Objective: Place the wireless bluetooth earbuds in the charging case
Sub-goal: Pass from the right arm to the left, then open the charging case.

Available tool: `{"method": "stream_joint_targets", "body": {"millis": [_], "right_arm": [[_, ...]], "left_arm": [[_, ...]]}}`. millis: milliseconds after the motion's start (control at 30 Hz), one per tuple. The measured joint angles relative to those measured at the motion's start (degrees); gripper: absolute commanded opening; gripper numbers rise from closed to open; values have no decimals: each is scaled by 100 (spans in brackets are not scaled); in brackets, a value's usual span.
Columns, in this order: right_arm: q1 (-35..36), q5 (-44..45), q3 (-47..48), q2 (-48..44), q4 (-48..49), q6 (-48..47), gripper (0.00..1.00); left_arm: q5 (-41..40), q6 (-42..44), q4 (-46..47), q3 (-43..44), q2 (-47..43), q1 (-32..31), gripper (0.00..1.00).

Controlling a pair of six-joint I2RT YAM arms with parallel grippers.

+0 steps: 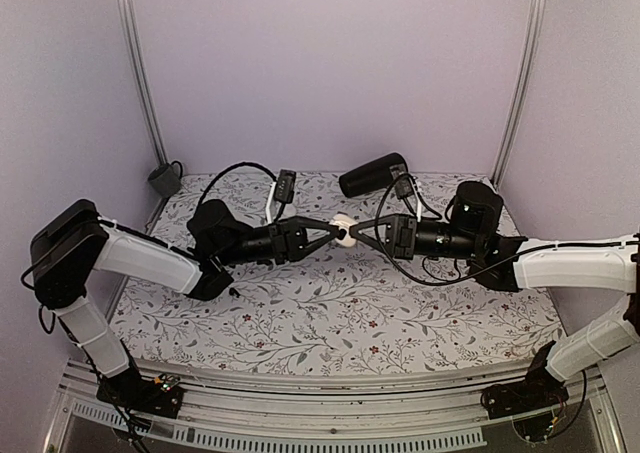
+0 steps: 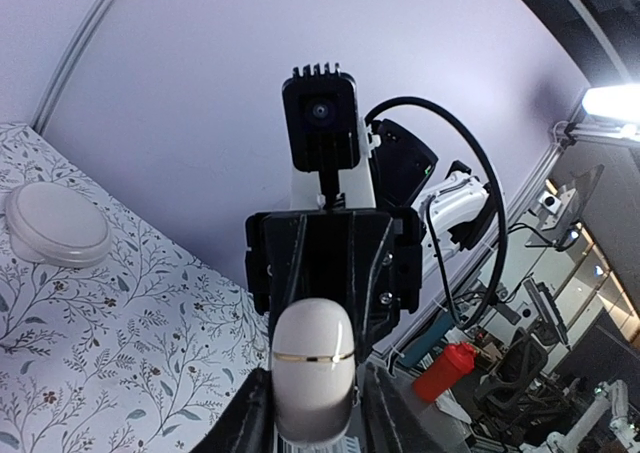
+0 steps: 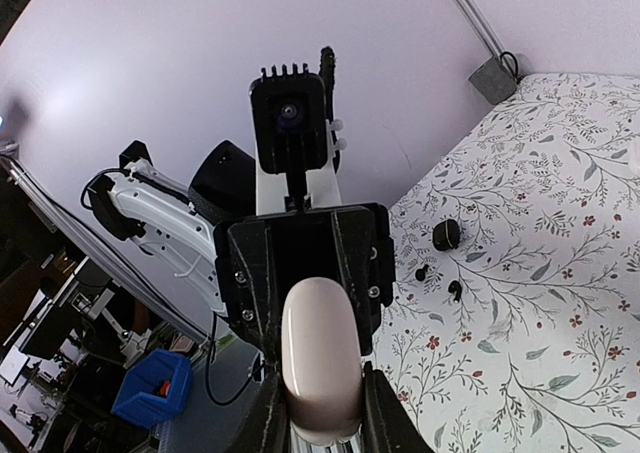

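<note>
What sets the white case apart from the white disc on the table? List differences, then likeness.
The white case is held in the air between the left gripper and the right gripper; the white disc lies flat on the table. The case is a rounded oblong; the disc is low and circular. The case bears a thin gold seam; the disc shows none. Both are off-white.

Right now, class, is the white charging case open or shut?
Shut: the charging case shows only a thin gold seam across its body, and no lid stands raised in any view.
</note>
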Motion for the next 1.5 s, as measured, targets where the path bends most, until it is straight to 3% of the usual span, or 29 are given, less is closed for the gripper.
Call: {"method": "stream_joint_targets", "body": {"millis": [133, 267, 400, 633, 767, 1067, 1167, 1333, 1400, 1500], "right_arm": [[0, -68, 0, 35, 68, 42, 3], [-7, -74, 0, 37, 105, 76, 3], [2, -74, 0, 35, 151, 122, 3], [28, -87, 0, 35, 214, 149, 3], [26, -90, 0, 35, 227, 168, 3], [33, -85, -4, -11, 247, 190, 3], [33, -85, -4, -28, 256, 190, 3], [33, -90, -4, -28, 306, 188, 3], [28, -87, -4, -28, 330, 188, 9], [20, -61, -4, -52, 339, 188, 30]], "left_arm": [[74, -42, 26, 63, 55, -9, 23], [149, -61, 129, 76, 98, -7, 31], [251, -96, 247, 76, 122, -24, 31], [330, -144, 302, 76, 122, -33, 23], [337, -168, 326, 79, 125, -33, 30], [476, -186, 363, 85, 125, -39, 32], [507, -181, 354, 109, 125, -44, 26], [485, -192, 313, 157, 125, -37, 7], [483, -164, 271, 195, 125, -35, 0], [485, -114, 181, 264, 125, -31, 0]]}}
